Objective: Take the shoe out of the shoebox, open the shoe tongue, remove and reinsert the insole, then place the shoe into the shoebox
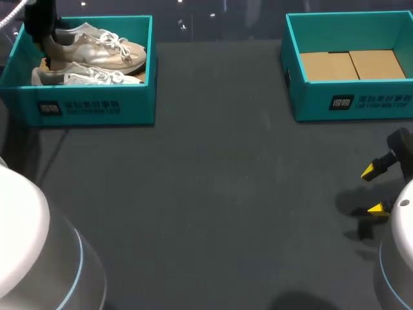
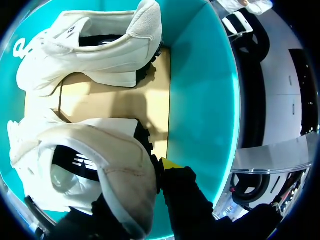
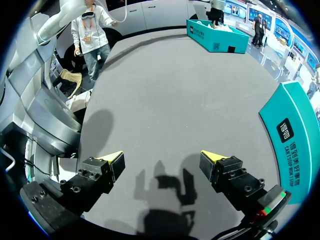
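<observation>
Nearly done: shoe (image 2: pixel 90 150) sat in the box (image 2: pixel 205 100), left pincer (image 2: pixel 135 190) at its heel, grip impossible to tell; right pincer (image 3: pixel 162 162) gaped, idle.

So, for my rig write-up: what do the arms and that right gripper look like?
Left arm and right arm are white rounded shells, each with a thin light-blue ring. The right gripper has blocky black fingers with wedge-shaped yellow tips; one finger carries a red-green mark.
</observation>
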